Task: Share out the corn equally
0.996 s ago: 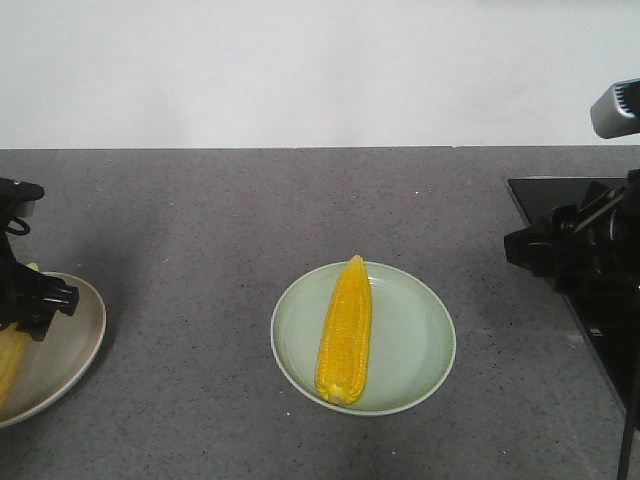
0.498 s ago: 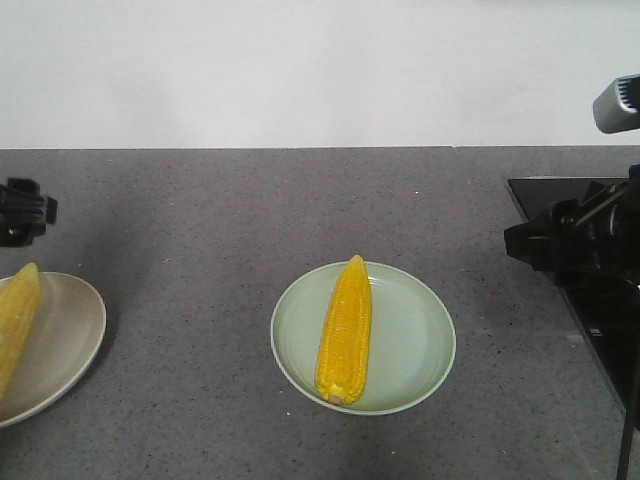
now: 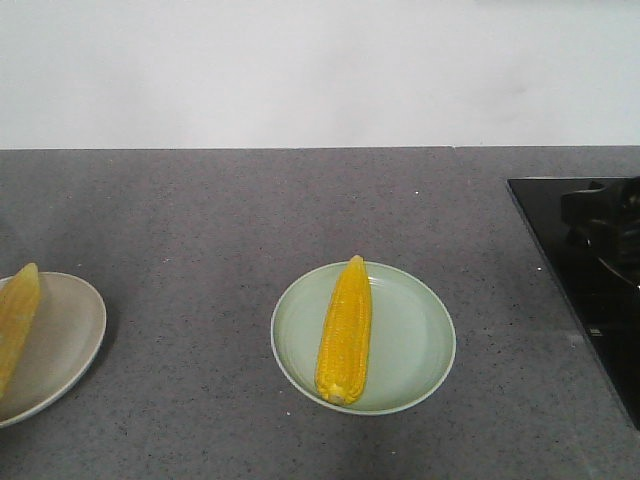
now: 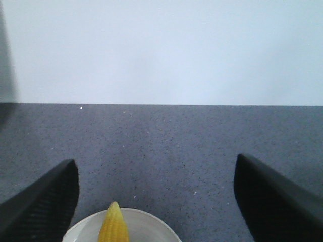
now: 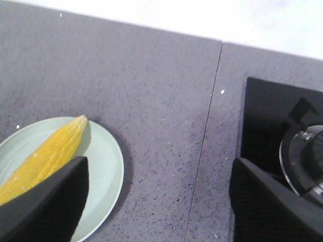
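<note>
One corn (image 3: 344,331) lies on the green plate (image 3: 420,340) in the middle, tip pointing to 12 o'clock. Another corn (image 3: 17,318) lies on the beige plate (image 3: 65,340) at 9 o'clock. The left gripper (image 4: 156,196) is wide open. The right gripper (image 5: 159,199) is wide open too. The black stove (image 3: 590,270) sits at 3 o'clock.

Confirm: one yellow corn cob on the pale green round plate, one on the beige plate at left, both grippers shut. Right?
Not quite: both grippers are open. The left wrist view shows the left gripper with jaws apart and empty; the right wrist view shows the same for the right gripper. One yellow corn cob lies on the pale green round plate, another on the beige plate.
</note>
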{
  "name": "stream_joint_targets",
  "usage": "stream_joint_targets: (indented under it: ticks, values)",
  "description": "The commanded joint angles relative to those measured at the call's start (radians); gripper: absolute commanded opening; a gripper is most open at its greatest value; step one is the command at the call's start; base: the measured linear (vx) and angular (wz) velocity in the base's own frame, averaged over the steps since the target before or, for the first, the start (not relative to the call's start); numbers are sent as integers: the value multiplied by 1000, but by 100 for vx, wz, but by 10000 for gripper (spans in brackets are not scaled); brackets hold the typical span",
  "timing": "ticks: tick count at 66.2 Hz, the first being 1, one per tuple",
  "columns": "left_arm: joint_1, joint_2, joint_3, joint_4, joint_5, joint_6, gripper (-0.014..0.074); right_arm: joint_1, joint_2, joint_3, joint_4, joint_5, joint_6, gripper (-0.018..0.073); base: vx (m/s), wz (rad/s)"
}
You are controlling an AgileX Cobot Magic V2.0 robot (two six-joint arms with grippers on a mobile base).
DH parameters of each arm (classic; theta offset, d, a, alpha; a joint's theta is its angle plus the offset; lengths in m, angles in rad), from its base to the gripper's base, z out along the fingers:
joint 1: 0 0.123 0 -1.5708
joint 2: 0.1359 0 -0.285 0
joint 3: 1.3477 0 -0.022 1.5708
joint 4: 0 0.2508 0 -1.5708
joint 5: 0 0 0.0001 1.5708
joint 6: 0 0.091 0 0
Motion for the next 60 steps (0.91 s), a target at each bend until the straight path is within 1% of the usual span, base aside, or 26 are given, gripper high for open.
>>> stream_joint_targets:
  ticks: [1,9,22,31,33,40,45,50,55,60]
  values:
    - [0,-89,71,20,-158,-11,588,-4,-74,50,-37,-122,35,559,0,0]
    - [0,-195,179,42,-218,-10,588,-4,-177,176,-58,-209,68,559,0,0]
    - [0,-338,298,49,-272,-8,588,-4,-361,361,-58,-350,68,559,0,0]
    - [0,-382,327,54,-271,1,587,-4,-446,434,-58,-378,66,559,0,0]
    - [0,-388,327,66,-270,6,587,-4,-457,443,-58,-379,66,559,0,0]
    - [0,-388,327,66,-268,24,587,-4,-479,452,-58,-372,63,545,0,0]
    - [0,-388,327,66,-268,26,575,-4,-485,452,-58,-374,60,505,0,0]
    - [0,-388,327,66,-268,26,541,-4,-485,452,-58,-376,60,445,0,0]
    - [0,-388,327,66,-268,26,483,-4,-485,452,-58,-378,60,350,0,0]
    - [0,-388,327,66,-264,26,394,-4,-485,452,-58,-378,60,243,0,0]
